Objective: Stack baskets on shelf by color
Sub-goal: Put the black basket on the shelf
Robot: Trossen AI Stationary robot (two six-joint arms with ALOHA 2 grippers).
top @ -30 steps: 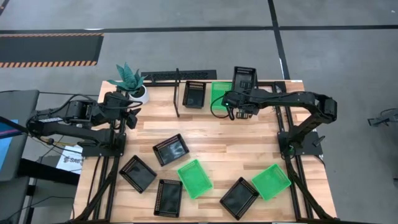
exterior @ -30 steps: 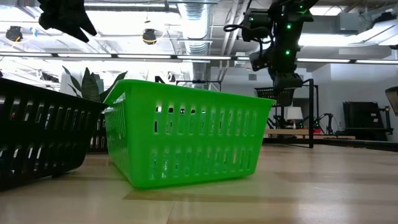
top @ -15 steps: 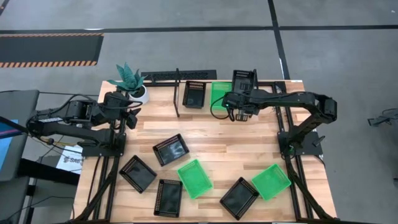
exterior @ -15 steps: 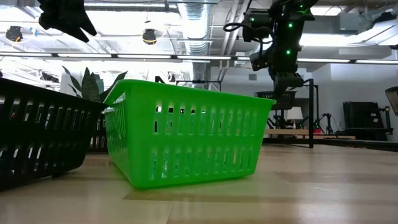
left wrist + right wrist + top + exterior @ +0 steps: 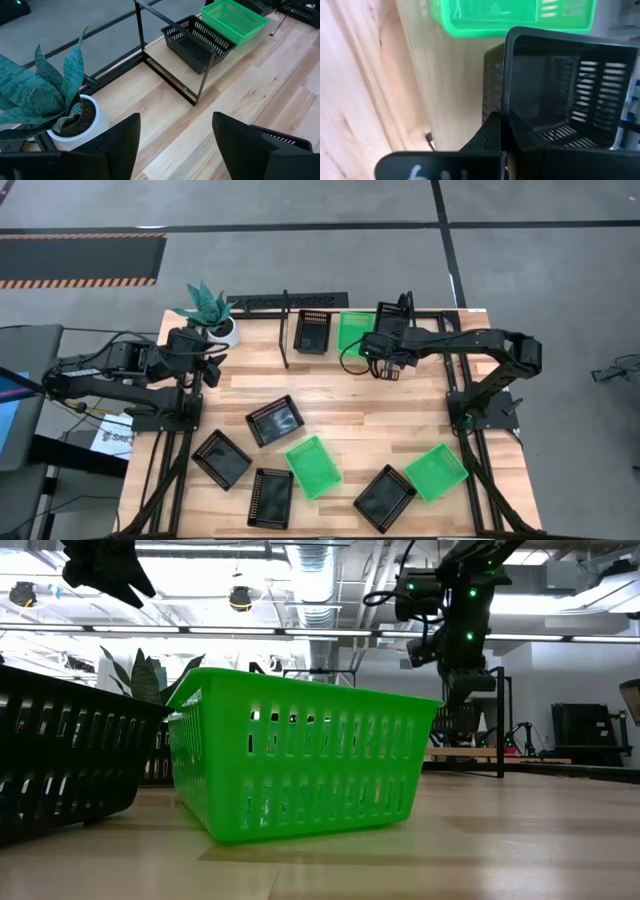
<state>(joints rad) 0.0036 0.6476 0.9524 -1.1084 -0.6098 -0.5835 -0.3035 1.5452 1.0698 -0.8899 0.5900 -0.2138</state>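
My right gripper [image 5: 388, 336] is shut on a black basket [image 5: 395, 314] at the table's far edge, beside the green basket [image 5: 354, 330] that stands in the shelf [image 5: 285, 330]. A black basket [image 5: 312, 330] stands in the shelf too, left of the green one. The held basket [image 5: 555, 90] shows its open inside in the right wrist view. My left gripper [image 5: 175, 145] waits open near the potted plant [image 5: 208, 308]. Several more baskets, black [image 5: 274, 420] and green [image 5: 313, 466], rest on their bottoms across the near half of the table. My right gripper holds the black basket by a wall at its rim [image 5: 504, 107]. One finger [image 5: 489, 136] lies on the wall's outer face; the other is hidden by the basket. The basket is lifted clear and tipped, hanging below the gripper [image 5: 462, 690] in the low view.
Black baskets [image 5: 221, 458], [image 5: 270, 497], [image 5: 384, 498] and two green ones [image 5: 435, 472] lie scattered near the front edge. In the low view a green basket [image 5: 300, 765] and a black one [image 5: 60, 760] fill the foreground. Bare wood lies between the shelf and these baskets.
My right gripper has turned at the wrist and sunk a little by the shelf's right end. The black basket it holds has tipped from lying flat with its opening upward to a steep tilt, and now hangs lower behind the green one.
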